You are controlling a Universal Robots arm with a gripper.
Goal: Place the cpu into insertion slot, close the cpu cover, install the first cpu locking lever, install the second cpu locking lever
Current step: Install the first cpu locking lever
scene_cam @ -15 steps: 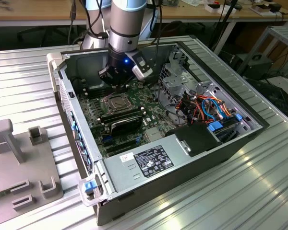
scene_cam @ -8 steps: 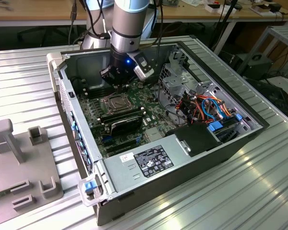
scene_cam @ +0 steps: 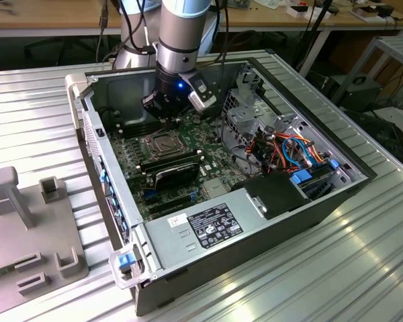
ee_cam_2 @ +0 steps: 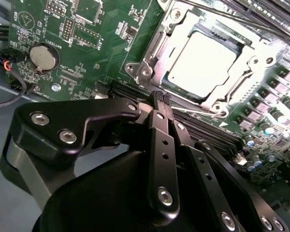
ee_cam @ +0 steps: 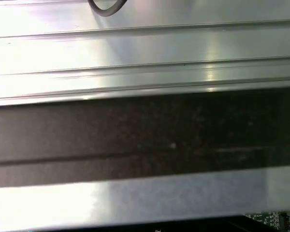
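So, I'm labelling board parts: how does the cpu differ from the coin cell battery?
The cpu is square; the coin cell battery is round. The cpu looks clearly bigger than the battery. The cpu lies framed by the metal cpu cover; the battery sits out on the open green board. Both show silvery metal tops and lie flat.
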